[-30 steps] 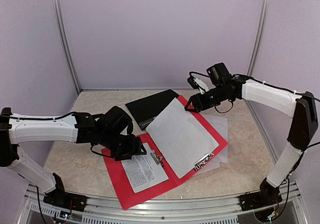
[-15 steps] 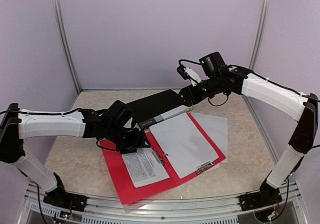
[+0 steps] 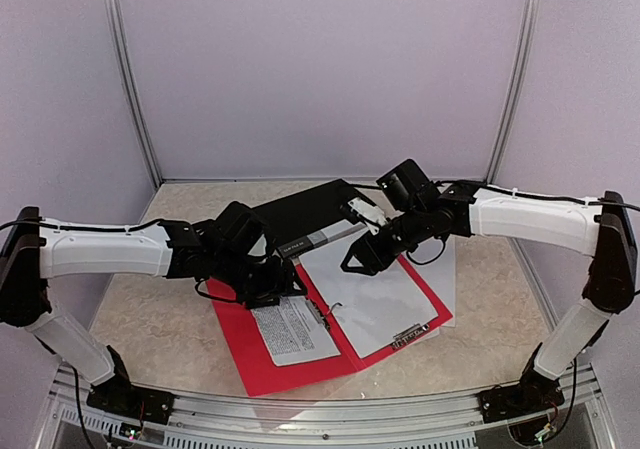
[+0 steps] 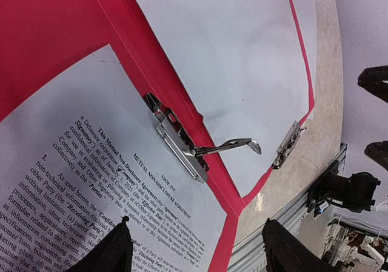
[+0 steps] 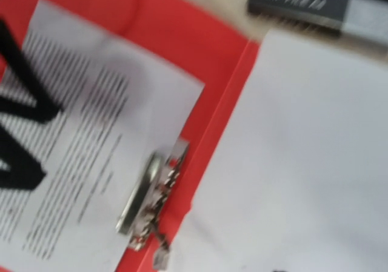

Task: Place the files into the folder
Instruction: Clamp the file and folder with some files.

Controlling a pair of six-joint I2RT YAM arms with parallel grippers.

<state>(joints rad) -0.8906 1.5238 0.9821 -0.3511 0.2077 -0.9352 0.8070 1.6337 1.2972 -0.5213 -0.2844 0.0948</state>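
Red folder (image 3: 235, 354): lies open and flat on the beige surface (image 3: 150, 309), with both halves facing up.
Printed sheet (image 3: 295, 331): on the red folder's left half, text side up. One short edge meets the metal lever clip (image 4: 176, 142) beside the folder's spine. Whether the clip presses on the paper cannot be told.
Clip lever (image 4: 233, 145): stands raised, pointing over the red folder's right half.
Blank sheet (image 3: 380, 294): lies flat on the red folder's right half and covers most of it, with red showing along its edges.
Second clip (image 3: 408, 334): at the near edge of the red folder's right half, at the blank sheet's near end.
Loose sheet (image 3: 445, 279): white, on the surface just past the red folder's right edge, partly hidden by the folder and the right arm.
Black booklet (image 3: 300, 209): on the surface at the red folder's far side, a grey strip along the edge nearest the folder. Whether it touches the folder is unclear.
Left hand (image 4: 200, 251): over the red folder's left half, above the printed sheet. Its fingertips (image 4: 115, 251) are spread wide with nothing gripped between them. Contact with the paper cannot be told.
Right hand (image 3: 352, 261): over the red folder's right half, above the blank sheet's far corner near the spine. The wrist view is blurred, so whether its jaws are wide or narrow cannot be told.
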